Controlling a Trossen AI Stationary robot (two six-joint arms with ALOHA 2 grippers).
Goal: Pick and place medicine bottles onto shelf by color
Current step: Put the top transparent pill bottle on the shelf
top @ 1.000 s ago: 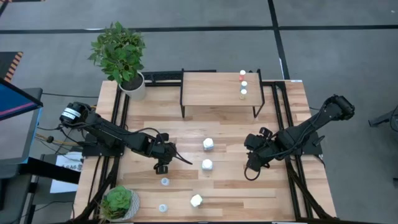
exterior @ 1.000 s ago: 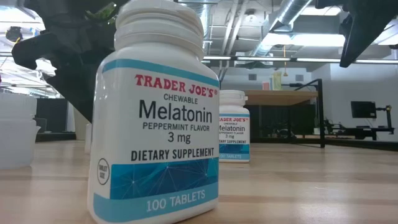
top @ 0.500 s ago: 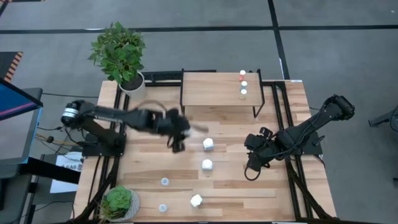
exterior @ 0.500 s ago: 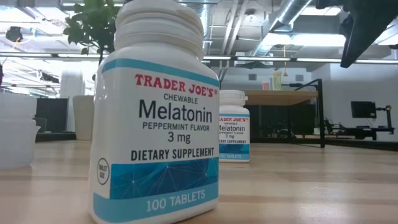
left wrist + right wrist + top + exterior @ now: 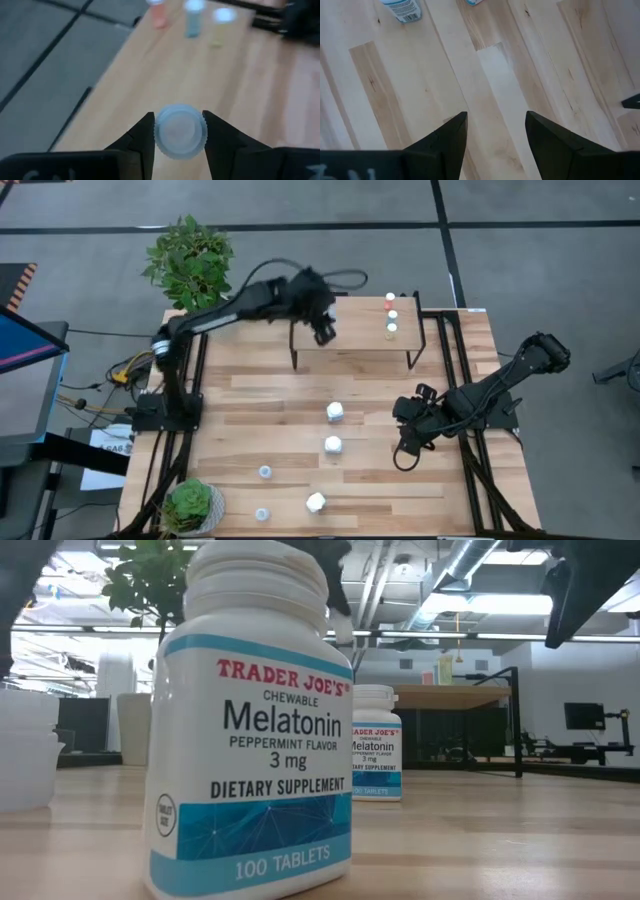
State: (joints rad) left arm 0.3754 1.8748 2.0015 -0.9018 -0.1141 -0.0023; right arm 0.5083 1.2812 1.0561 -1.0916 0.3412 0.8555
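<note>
The jaws of the left gripper point(image 5: 178, 131) are pinched on a small pale bluish bottle point(image 5: 180, 131), one finger on each side of its ribbed cap, and the arm is holding it in the air above the shelf point(image 5: 350, 335)! From overhead the left gripper point(image 5: 322, 328) hangs over the left-centre of that light-wood board, well apart from the three little bottles lined up at its right end: the red bottle point(image 5: 390, 299), a pale one point(image 5: 392, 315) next to it and a yellowish one point(image 5: 391, 331). So this looks like the carry-and-place step, bottle in hand, not yet set down. Judging by the sorting rule, the next move calls for lowering the bottle upright onto bare board, on the left part of the shelf, and only then letting the jaws spread; a tilted release could tip so small a bottle.

Out on the desk point(image 5: 240, 400), plenty is left to do. Three chunkier white bottles are out there, one point(image 5: 335, 412) near the middle, one point(image 5: 332, 445) just below it and one point(image 5: 316, 502) near the front edge, plus two small pale ones point(image 5: 264, 472) on the left. The right gripper point(image 5: 496, 131) waits low over the right side of the desk, jaws half open, nothing between them. Two potted plants point(image 5: 190, 265) flank the left edge.
</note>
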